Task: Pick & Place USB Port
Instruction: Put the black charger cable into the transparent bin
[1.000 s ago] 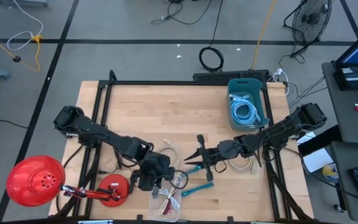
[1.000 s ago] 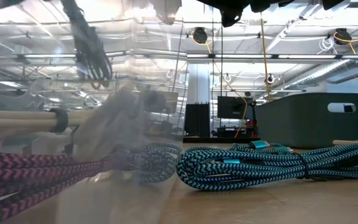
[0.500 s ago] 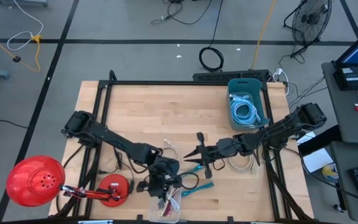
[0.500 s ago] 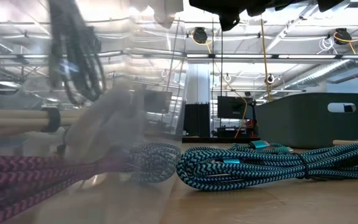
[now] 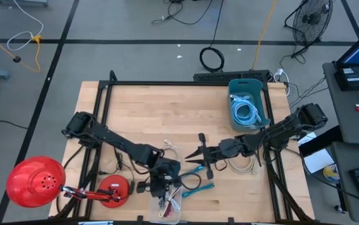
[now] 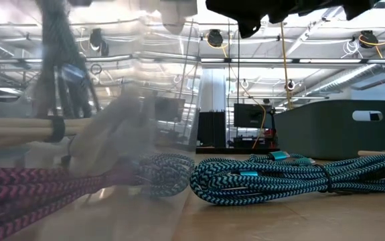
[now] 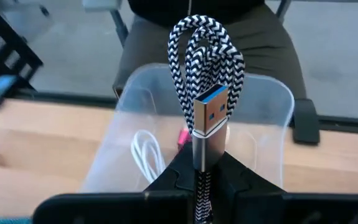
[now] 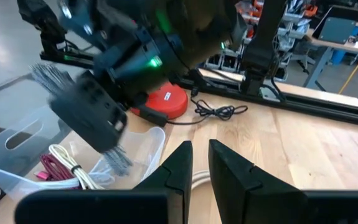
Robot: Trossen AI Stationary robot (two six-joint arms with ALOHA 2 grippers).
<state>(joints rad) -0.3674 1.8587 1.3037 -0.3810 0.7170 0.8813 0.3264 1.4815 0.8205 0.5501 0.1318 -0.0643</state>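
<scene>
While the wooden surface fills the middle of the high view, a grey bin of pale blue cables sits at its upper right. A clear plastic container lies at the bottom centre edge, holding white and pink cables. Above it hangs the left end effector, clamped on a black-and-white braided USB cable whose plug points up over the container. The right end effector, centre frame, hangs with its fingers nearly together, empty. A teal cable lies nearby.
</scene>
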